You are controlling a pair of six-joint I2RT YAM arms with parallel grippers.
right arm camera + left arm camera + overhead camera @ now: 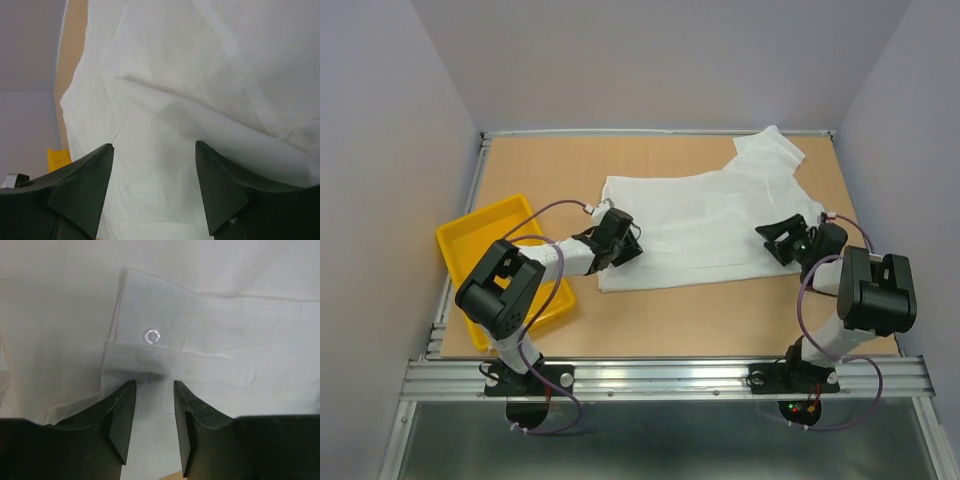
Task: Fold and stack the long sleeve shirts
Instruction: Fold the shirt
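Observation:
One white long sleeve shirt [710, 215] lies partly folded across the middle and back right of the table, with one part bunched toward the back right corner. My left gripper [628, 247] is at the shirt's left edge. In the left wrist view this gripper [154, 384] is open by a narrow gap, low over a buttoned cuff [151, 336] on the shirt [240, 280]. My right gripper [776, 238] is at the shirt's right side. In the right wrist view it [154, 145] is wide open above the shirt [200, 50], holding nothing.
A yellow tray [470, 240] sits at the table's left, beside the left arm; its corner shows in the right wrist view [57, 157]. Bare brown tabletop [720, 315] lies in front of the shirt. Grey walls enclose the back and sides.

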